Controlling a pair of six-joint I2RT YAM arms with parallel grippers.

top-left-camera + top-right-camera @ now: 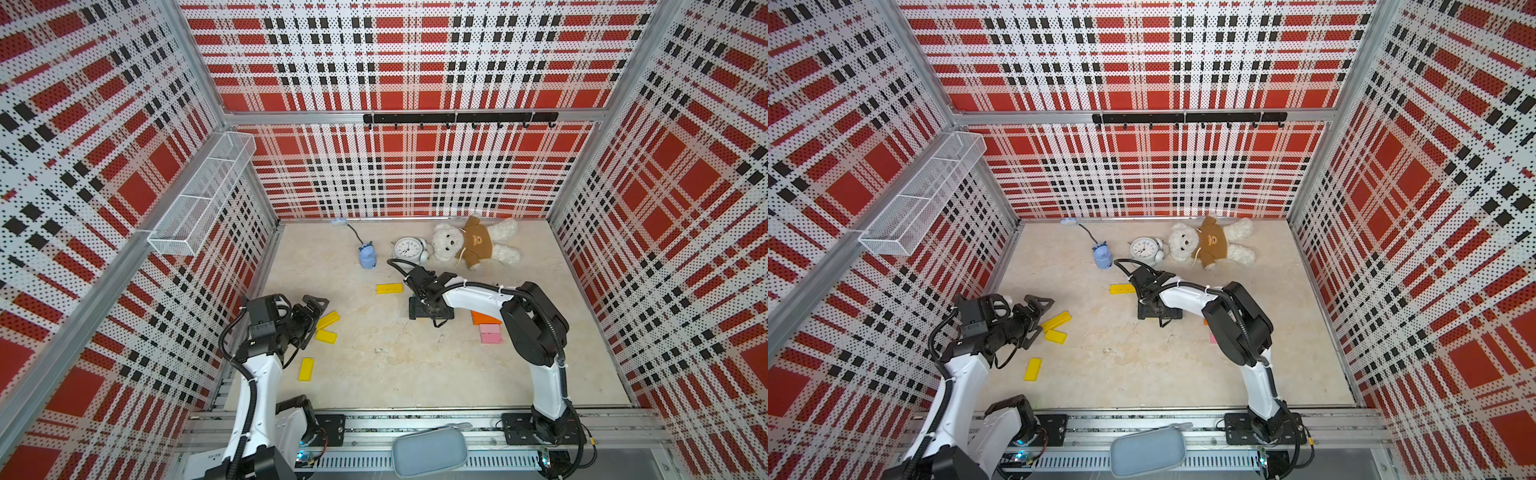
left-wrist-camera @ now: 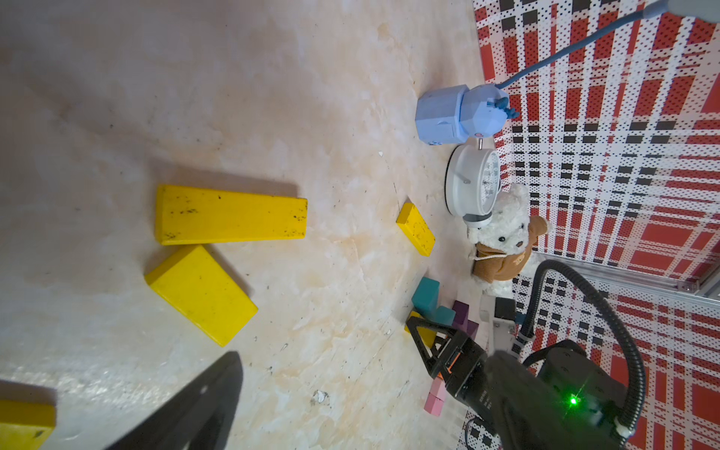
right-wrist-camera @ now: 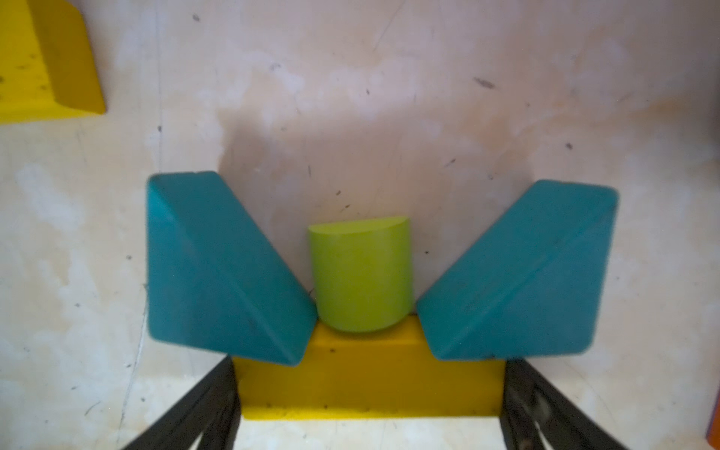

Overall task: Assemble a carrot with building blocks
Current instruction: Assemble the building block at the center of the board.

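Left hand [image 1: 318, 320] gapes at nine o'clock on the tabletop [image 1: 415, 374]; right hand [image 3: 368, 366] straddles a yellow bar [image 3: 366, 393], gripping or not, can't tell.

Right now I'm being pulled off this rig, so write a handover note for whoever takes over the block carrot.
Left tool: open, empty, beside two yellow bars.
Right tool: jaws wide astride the centre yellow bar; gripping or not, unclear.
Done: teal triangles and lime stub clustered at that bar, leaf-like.
Left: the body. Two more yellow bars, an orange piece and pink blocks lie scattered.
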